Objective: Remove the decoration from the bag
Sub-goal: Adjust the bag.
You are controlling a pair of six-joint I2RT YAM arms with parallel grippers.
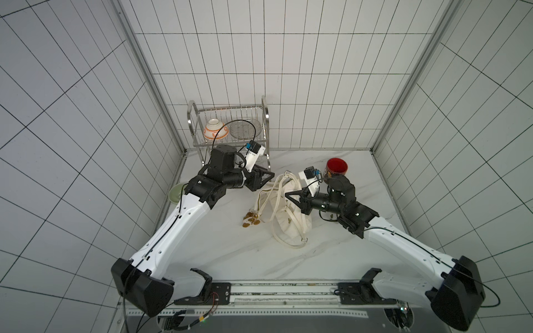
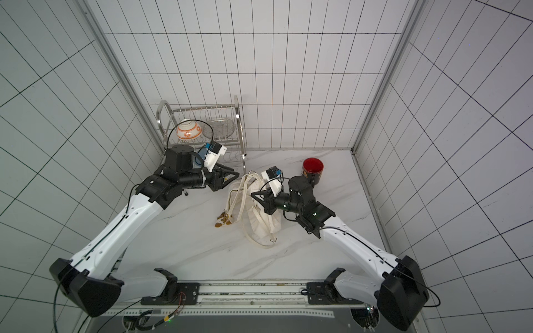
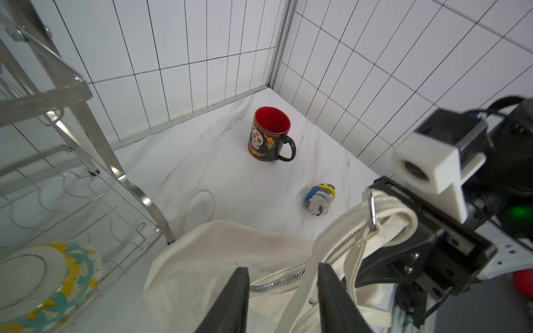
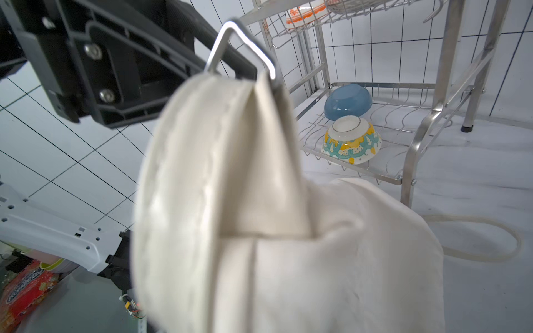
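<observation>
1. At the middle of the table (image 1: 219, 253), the bag (image 1: 288, 223) lies slumped, with its long straps looping toward the near edge.
2. The right pincer (image 1: 287, 195) is clamped on a folded strap (image 3: 389, 213) at the bag's far end and holds it up off the table. A metal ring (image 4: 242, 49) hangs on that strap.
3. The left pincer (image 3: 284, 299) hovers just over the bag with its fingers apart. The bag's zipper (image 3: 277, 281) shows in the gap.
4. Gold-brown charms (image 1: 251, 222) lie on the table just beside the bag, toward the left edge.
5. A small plush toy (image 3: 320, 199) lies apart from the bag, between it and a black mug (image 3: 269, 135) with a red inside near the far right corner.
6. In the far left corner, a steel rack (image 1: 266, 121) carries an orange-patterned bowl (image 1: 216, 129) on its upper shelf. Below are a blue bowl (image 4: 347, 101) and a yellow-teal bowl (image 4: 352, 139), both upturned.
</observation>
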